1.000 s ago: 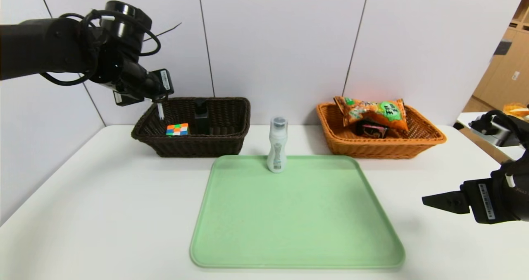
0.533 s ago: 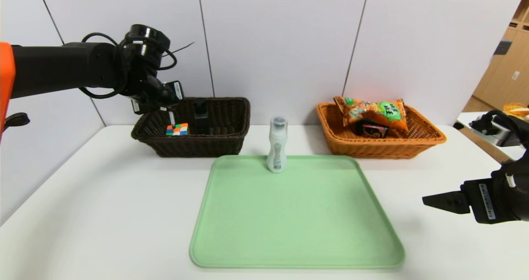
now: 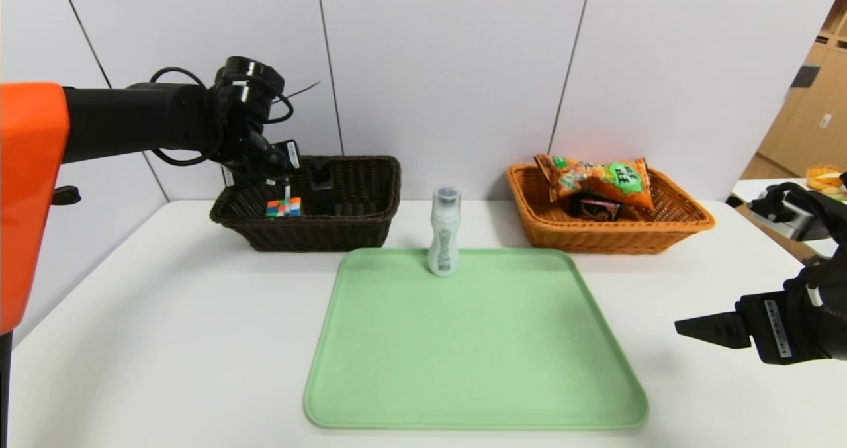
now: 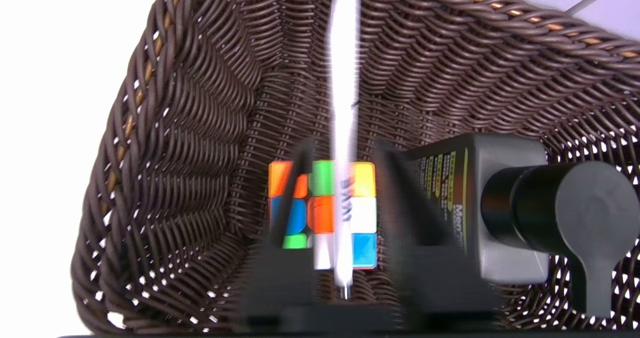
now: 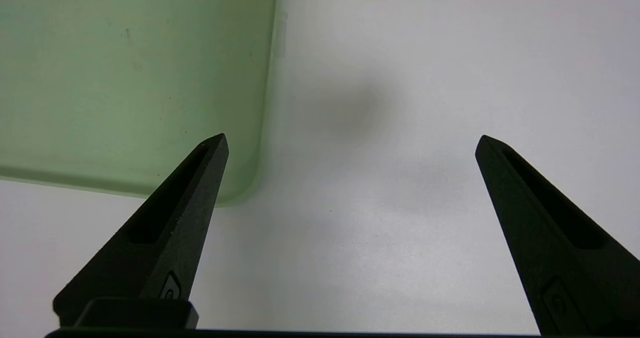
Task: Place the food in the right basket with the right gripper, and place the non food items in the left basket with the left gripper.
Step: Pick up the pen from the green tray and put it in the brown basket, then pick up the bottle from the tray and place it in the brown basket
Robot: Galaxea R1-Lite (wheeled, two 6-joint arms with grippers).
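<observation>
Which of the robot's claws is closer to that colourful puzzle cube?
Left. The left gripper hangs just above the puzzle cube in the dark basket, releasing a white pen; the right gripper waits far off beside the green tray.

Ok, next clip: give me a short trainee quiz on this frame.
1. True or false: the white bottle stands upright at the far edge of the green tray.
2. Which basket is the left gripper above? A) brown basket B) orange basket C) neither
3. Fill in: the right gripper hovers beside the tray, ____ and holding nothing.
Key: 1 true; 2 A; 3 open.
</observation>
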